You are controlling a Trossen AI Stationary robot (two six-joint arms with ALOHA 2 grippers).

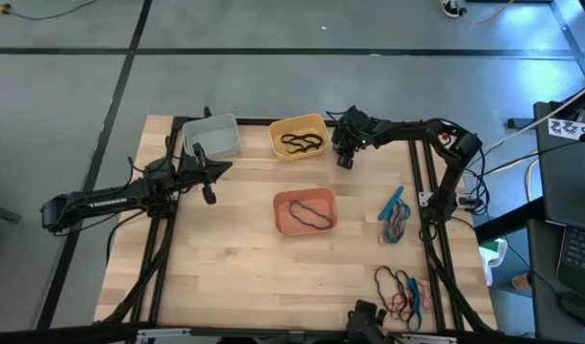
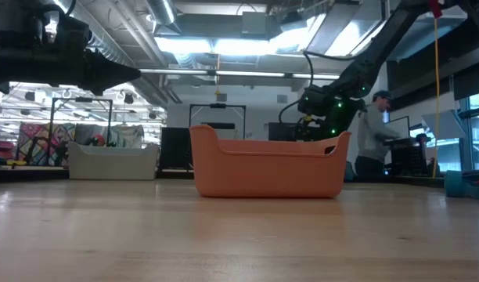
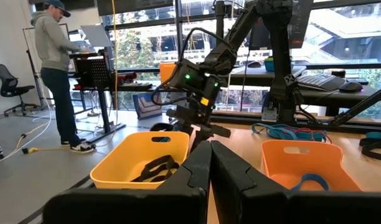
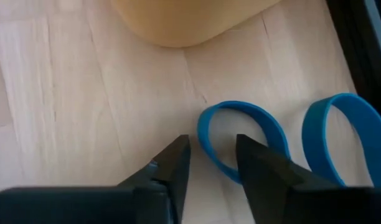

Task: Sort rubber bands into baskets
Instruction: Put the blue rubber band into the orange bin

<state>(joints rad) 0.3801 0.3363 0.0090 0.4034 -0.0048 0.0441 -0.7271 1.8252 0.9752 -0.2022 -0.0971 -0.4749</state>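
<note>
two blue rubber bands [image 4: 240, 140] lie on the wood just ahead of the right gripper [image 4: 210, 158], fingers apart, beside the yellow basket [image 1: 299, 137]; left gripper [image 3: 210, 163] pressed together, empty.

yellow basket [image 1: 299, 137]; salmon basket [image 1: 305, 211]; pale grey basket [image 1: 212, 136]; seemingly black bands [image 1: 302, 143]

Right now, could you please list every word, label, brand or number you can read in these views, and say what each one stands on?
"TROSSEN": white letters along the left arm in the high view, small and only just readable.
Black marks on a white sheet at the high view's right edge: too blurred to read.
The baskets, the rubber bands and the table carry no visible writing.
The low view and both wrist views show no readable text.
</note>
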